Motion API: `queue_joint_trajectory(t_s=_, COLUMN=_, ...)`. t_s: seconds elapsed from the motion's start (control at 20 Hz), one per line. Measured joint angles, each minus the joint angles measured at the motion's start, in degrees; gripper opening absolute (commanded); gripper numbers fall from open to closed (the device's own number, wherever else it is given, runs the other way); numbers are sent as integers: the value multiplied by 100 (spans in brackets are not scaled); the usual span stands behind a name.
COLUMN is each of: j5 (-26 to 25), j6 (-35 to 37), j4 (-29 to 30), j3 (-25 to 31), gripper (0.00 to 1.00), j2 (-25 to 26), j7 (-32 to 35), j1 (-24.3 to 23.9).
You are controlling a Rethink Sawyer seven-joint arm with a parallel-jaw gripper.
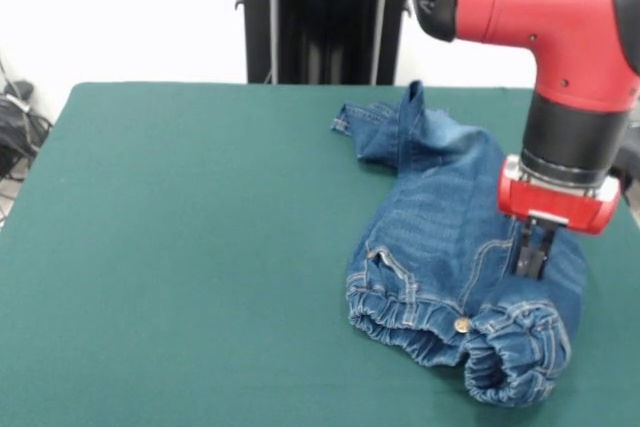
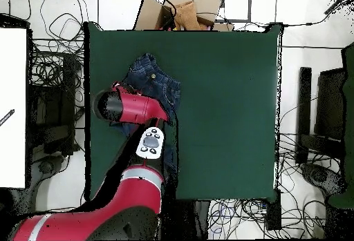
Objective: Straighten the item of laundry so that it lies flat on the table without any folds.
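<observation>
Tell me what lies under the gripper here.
The jeans lie crumpled under the gripper, which reaches their upper part near the waistband. Whether it pinches cloth is hidden.

A plain white wall point(image 1: 130, 12) closes the room behind, evenly lit with no hard shadows. From above, the floor point(image 2: 290, 14) is pale and tiled, strewn with tangled black cables point(image 2: 52, 65) on several sides. Cardboard boxes point(image 2: 181, 9) sit at one edge. A white board or tabletop point(image 2: 12, 107) lies along another side, and dark equipment, hard to identify, point(image 2: 325, 114) stands opposite it.
</observation>
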Motion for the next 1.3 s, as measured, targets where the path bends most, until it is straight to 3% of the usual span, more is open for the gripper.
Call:
queue_joint_trajectory(t_s=0.7, j5=-65, j6=-21, j4=-329, j3=55, gripper=0, j2=450, j7=0, j1=-180)
queue_joint_trajectory(t_s=0.95, j5=-472, j6=-95, j4=-329, j3=342, gripper=0, j2=432, j7=0, j1=-613)
queue_joint_trajectory(t_s=1.3, j5=-830, j6=-99, j4=-325, j3=459, gripper=0, j2=376, j7=0, j1=-830)
